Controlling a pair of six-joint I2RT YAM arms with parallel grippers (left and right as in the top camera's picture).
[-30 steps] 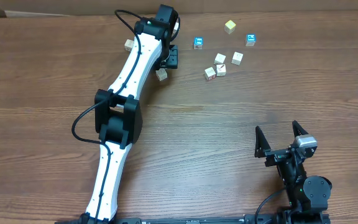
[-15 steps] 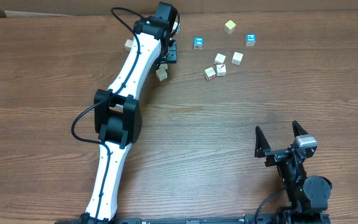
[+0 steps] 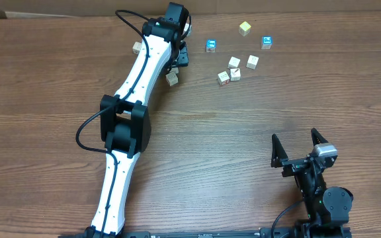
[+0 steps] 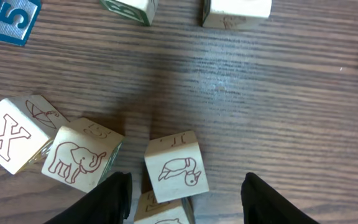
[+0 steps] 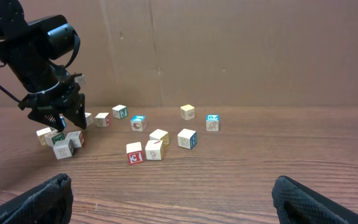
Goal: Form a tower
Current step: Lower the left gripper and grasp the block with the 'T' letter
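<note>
Since the tower (image 4: 171, 168) is barely begun, the left hand (image 4: 185, 186) hangs right over it with its fingers apart, one on each side of the bird cube (image 4: 174, 171) and touching neither face, probably lining up a squeeze. Whether that cube rests on the one under it is unclear. Overhead, eleven cubes show on the surface (image 3: 243, 132), mostly to this hand's right: eight pale cubes (image 3: 234, 62), two blue cubes (image 3: 211, 45) and one yellow cube (image 3: 245, 28). The right hand (image 3: 295, 135) sits well apart, spread wide and empty.

Your left gripper (image 4: 188, 198) straddles the bird cube (image 4: 174, 167), with gaps on both sides; the elephant cube (image 4: 79, 157) stands just beside one finger. Ahead and past the other finger is some bare table (image 4: 272, 106), with more cubes beyond it.
</note>
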